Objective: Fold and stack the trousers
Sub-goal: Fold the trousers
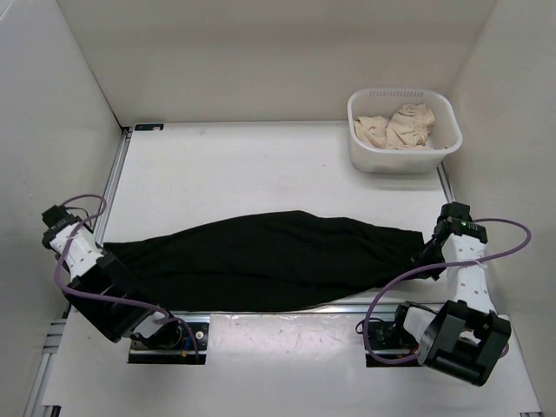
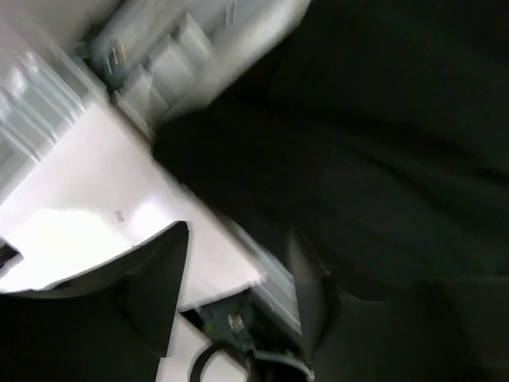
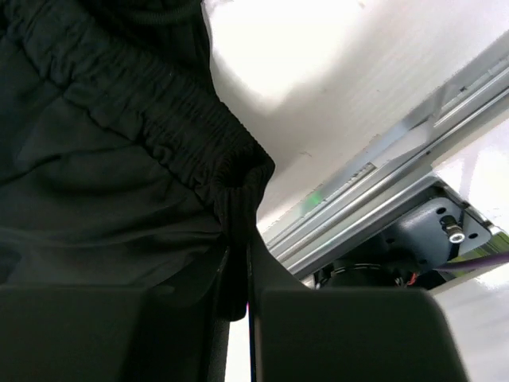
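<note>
At the near edge, the right claw (image 3: 238,274) is clamped tight on the corner of the gathered elastic waistband (image 3: 159,135). The left claw (image 2: 238,278) shows its fingers parted at the leg end, with white desk (image 1: 243,174) visible between them and no cloth clearly caught, though that view is blurred. The long black fabric trousers (image 1: 269,256) lie stretched lengthwise between the two arms across the near desk. I judge this the spreading step, before the first fold. Next the left claw needs a firm hold on the hems. Far right stands a white plastic basket (image 1: 391,161) holding crumpled beige cloth (image 1: 400,126).
</note>
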`<state>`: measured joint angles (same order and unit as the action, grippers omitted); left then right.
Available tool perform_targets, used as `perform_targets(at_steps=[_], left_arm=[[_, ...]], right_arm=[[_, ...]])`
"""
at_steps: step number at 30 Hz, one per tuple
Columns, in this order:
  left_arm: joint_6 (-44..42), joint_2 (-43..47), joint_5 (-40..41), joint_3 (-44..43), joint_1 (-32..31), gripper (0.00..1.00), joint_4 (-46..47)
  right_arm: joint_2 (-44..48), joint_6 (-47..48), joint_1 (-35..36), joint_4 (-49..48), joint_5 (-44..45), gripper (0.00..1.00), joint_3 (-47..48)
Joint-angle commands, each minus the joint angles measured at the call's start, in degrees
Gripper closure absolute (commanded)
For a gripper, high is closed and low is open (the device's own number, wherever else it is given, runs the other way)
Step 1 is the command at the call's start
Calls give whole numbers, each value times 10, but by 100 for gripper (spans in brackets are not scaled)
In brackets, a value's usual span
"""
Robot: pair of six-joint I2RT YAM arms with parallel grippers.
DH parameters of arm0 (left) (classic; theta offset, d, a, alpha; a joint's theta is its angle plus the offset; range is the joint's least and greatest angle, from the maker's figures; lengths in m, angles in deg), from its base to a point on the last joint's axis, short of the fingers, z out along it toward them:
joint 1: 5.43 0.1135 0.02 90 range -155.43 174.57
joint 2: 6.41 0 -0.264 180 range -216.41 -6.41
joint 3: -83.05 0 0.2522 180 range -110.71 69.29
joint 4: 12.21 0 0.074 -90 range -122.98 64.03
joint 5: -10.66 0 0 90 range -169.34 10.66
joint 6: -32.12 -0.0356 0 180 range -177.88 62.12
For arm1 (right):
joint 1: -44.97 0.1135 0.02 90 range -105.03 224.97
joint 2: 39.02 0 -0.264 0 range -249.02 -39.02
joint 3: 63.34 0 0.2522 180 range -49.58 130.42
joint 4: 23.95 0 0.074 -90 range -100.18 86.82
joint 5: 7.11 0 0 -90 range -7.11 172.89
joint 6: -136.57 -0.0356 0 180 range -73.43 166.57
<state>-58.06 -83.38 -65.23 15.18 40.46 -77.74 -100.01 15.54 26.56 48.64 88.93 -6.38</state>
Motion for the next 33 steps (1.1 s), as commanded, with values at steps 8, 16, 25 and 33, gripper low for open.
perform_targets(at_steps=[8, 16, 25, 33], left_arm=[[2, 122, -1, -22, 52, 21, -37], [2, 14, -2, 16, 74, 21, 70], [2, -90, -46, -11, 74, 6, 95], [2, -117, -70, -16, 74, 3, 87]], right_arm=[[-35, 6, -4, -30, 20, 100, 15], [-46, 17, -4, -36, 14, 100, 22], [-51, 33, -4, -28, 38, 100, 50], [-109, 44, -4, -4, 100, 100, 144]])
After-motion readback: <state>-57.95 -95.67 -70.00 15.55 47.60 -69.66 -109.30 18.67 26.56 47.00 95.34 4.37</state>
